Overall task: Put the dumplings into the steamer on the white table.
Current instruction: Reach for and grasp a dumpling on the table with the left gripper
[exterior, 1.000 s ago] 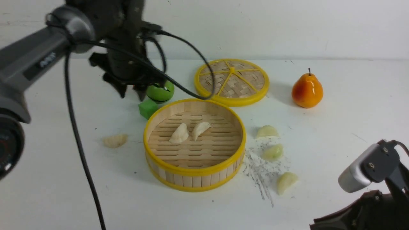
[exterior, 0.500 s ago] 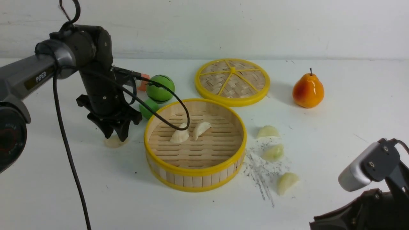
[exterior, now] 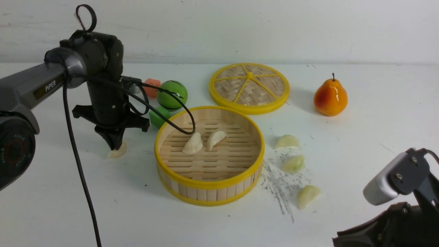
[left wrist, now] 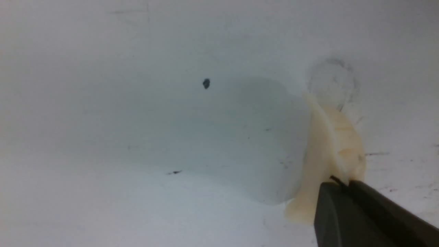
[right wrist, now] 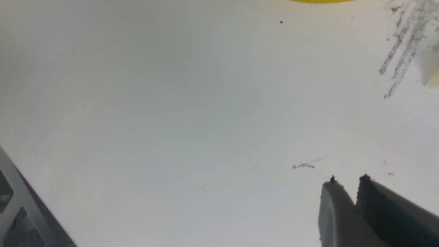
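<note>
The round bamboo steamer (exterior: 209, 185) stands mid-table with two cream dumplings (exterior: 192, 144) (exterior: 215, 138) on its slatted floor. To its left my left gripper (exterior: 115, 146) points down at the white table (exterior: 219, 226), shut on a cream dumpling (exterior: 118, 151). The left wrist view shows that dumpling (left wrist: 329, 151) standing on edge, pinched at the gripper's (left wrist: 343, 183) tips. Three more dumplings (exterior: 287, 141) (exterior: 293, 163) (exterior: 307, 195) lie right of the steamer. My right gripper (right wrist: 348, 180) hangs low at the front right, slightly open, with nothing in it.
The woven yellow-rimmed lid (exterior: 249, 87) lies behind the steamer, with an orange pear (exterior: 330, 97) to its right. A green ball (exterior: 172, 94), a green cube (exterior: 158, 116) and an orange cube (exterior: 152, 87) sit just behind my left gripper. Dark scratch marks (exterior: 279, 185) lie among the right-hand dumplings.
My left arm came forward and down from beside the green ball to the dumpling left of the steamer, and its jaws closed on it. The dumpling has tipped up. The right arm stayed still.
</note>
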Motion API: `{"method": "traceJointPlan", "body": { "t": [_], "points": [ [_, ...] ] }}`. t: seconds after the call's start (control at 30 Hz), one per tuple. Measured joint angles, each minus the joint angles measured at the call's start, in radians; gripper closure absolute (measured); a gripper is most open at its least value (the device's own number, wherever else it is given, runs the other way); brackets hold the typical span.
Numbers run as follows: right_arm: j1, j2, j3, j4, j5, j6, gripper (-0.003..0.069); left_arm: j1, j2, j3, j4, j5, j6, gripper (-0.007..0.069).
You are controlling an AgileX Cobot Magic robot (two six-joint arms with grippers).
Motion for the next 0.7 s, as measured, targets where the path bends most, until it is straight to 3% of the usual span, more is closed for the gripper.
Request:
{"method": "traceJointPlan", "body": {
  "t": [0.57, 0.7],
  "points": [
    [0.0, 0.005, 0.0, 0.0, -0.014, -0.001, 0.0562, 0.002, -0.039, 0.012, -0.086, -0.002, -0.034, 0.0638],
    [0.0, 0.005, 0.0, 0.0, -0.014, -0.003, 0.0562, 0.002, -0.035, 0.012, -0.086, -0.007, -0.04, 0.059]
  ]
}}
